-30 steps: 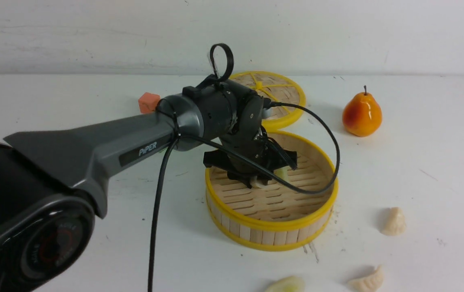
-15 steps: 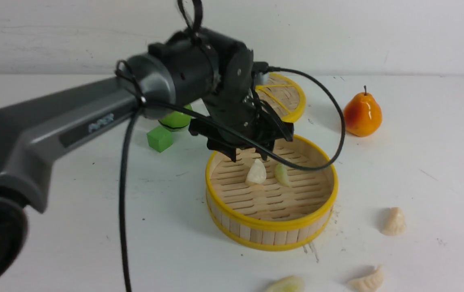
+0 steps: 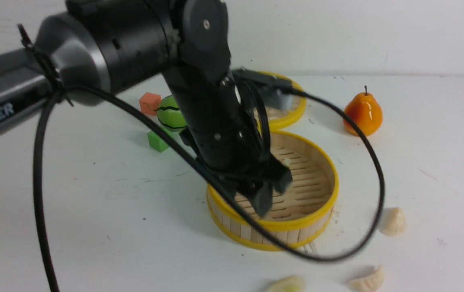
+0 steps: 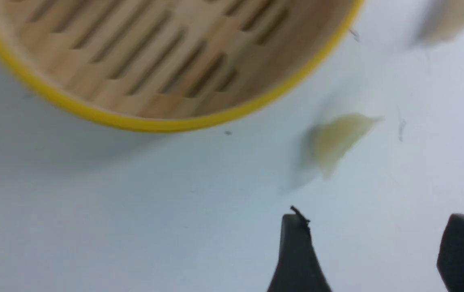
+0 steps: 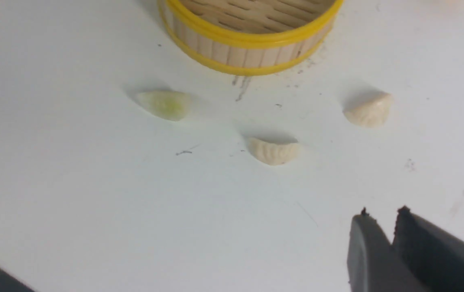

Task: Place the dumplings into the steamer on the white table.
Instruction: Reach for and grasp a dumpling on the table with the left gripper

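Observation:
The steamer (image 3: pixel 321 213) stands mid-table on the white table (image 3: pixel 94 211). My left gripper (image 3: pixel 274 196) hangs open and empty above its near-left rim, and the arm hides most of the slatted floor. In the left wrist view the left gripper (image 4: pixel 373 223) is over bare table, near the steamer (image 4: pixel 155 123) and a blurred dumpling (image 4: pixel 337 138). Three dumplings (image 3: pixel 394 221) (image 3: pixel 367 280) (image 3: pixel 286 285) lie on the table near the front right. In the right wrist view my right gripper (image 5: pixel 383 213) is partly open and empty, short of the dumplings (image 5: pixel 274 152) (image 5: pixel 165 104) (image 5: pixel 369 113) and the steamer (image 5: pixel 248 40).
Behind the steamer lies its flat lid (image 3: pixel 292 115). An orange pear (image 3: pixel 362 113) stands at the back right. A green ball (image 3: pixel 171 113), an orange cube (image 3: pixel 149 103) and a green cube (image 3: pixel 158 141) sit at the back left. The left arm's black cable (image 3: pixel 377 194) loops over the steamer's right side.
My left gripper opened and left a dumpling in the steamer beside another. It then rose and swung toward the steamer's near rim, and the arm now hides both.

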`<action>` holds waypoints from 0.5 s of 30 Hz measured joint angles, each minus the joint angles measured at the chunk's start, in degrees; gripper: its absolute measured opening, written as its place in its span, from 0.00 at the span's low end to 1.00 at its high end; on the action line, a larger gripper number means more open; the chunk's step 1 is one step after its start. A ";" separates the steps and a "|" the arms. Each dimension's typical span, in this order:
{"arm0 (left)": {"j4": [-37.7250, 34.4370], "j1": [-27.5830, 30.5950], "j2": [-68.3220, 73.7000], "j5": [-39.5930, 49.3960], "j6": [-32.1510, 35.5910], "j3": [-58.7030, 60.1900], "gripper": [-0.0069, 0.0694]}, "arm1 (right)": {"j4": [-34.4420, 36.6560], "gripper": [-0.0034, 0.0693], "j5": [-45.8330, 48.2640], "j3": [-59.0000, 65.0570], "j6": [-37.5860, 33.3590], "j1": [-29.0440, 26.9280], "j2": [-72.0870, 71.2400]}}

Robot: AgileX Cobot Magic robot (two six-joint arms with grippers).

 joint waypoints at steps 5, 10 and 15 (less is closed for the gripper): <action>-1.40 -7.70 1.68 -1.59 11.05 5.10 0.67 | -2.54 0.20 1.39 -0.05 2.74 0.00 -3.96; 1.19 -11.81 5.65 -6.54 15.54 5.63 0.67 | -2.79 0.20 2.31 -0.11 2.90 0.00 -6.08; 4.35 -11.79 10.35 -10.24 16.02 5.63 0.67 | -2.84 0.20 5.16 -0.11 2.90 0.00 -6.24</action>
